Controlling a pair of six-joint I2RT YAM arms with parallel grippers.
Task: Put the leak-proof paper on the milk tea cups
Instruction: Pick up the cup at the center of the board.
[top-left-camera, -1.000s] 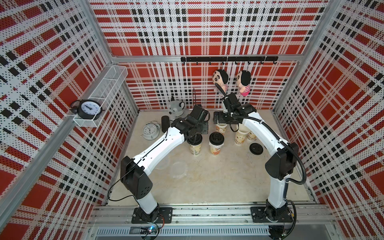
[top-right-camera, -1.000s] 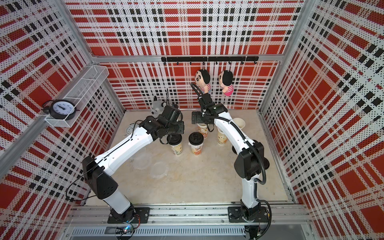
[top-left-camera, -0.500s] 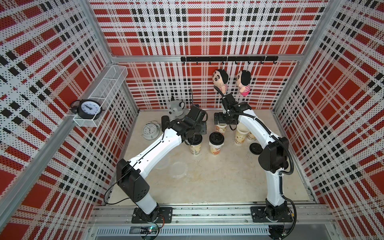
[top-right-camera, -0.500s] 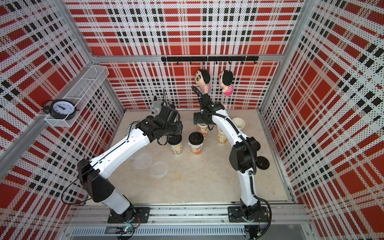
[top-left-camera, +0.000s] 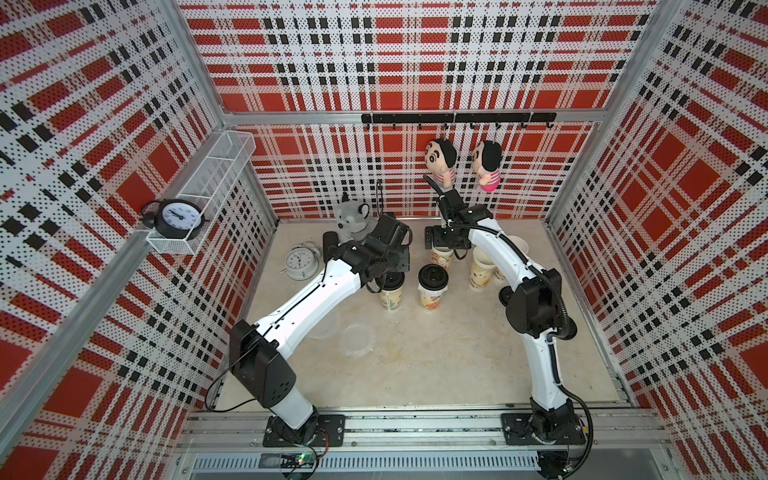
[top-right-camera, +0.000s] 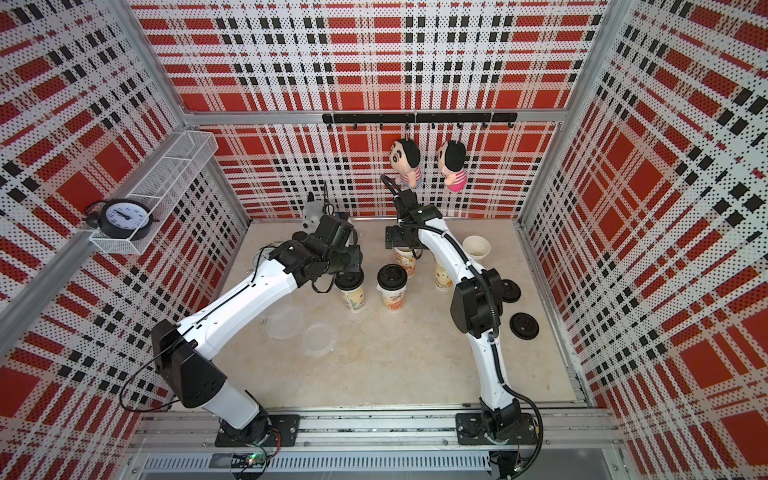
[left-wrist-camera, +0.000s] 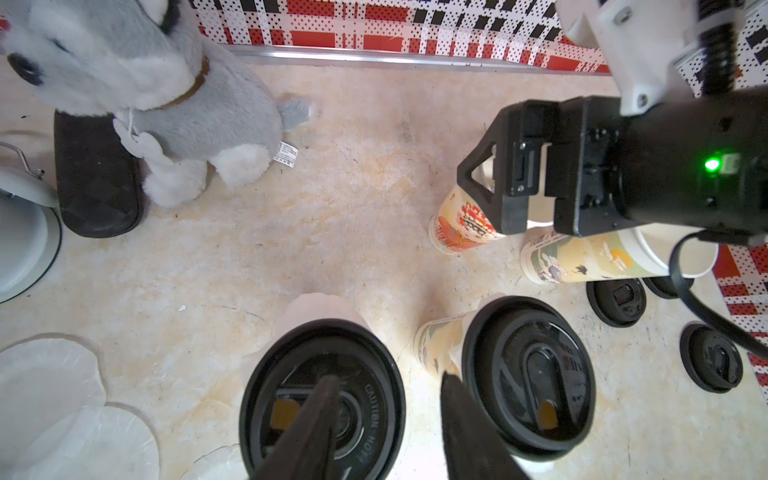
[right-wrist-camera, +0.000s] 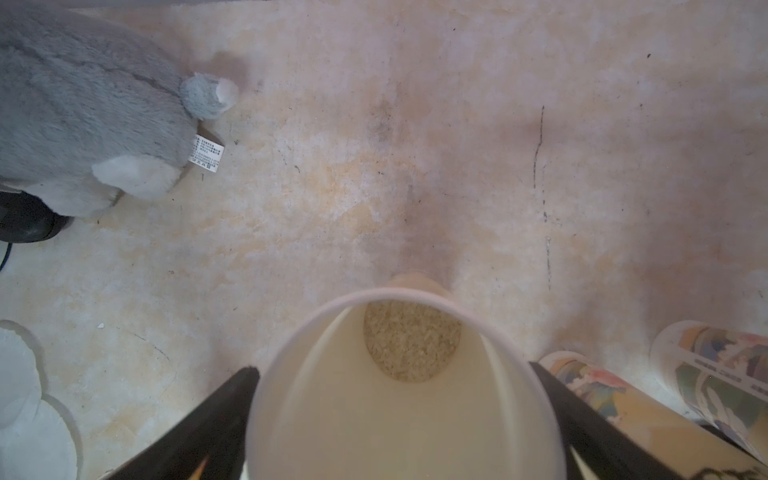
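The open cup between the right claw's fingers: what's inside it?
The open cup holds a tan grainy layer at its bottom, below bare cream walls; nothing covers its mouth. Its near side runs out of the right wrist picture, unseen.

"CAUTION HOT" is read embossed on the black lid (left-wrist-camera: 374, 399) in the left wrist view. Tiny print is seen on the plush dog's (left-wrist-camera: 166, 83) white tag (left-wrist-camera: 287, 153) but is illegible. Clock (top-left-camera: 301, 261) numerals cannot be read.

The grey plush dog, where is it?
In a top view the grey plush dog sits by the back wall, on the robot's left, near the white alarm clock.
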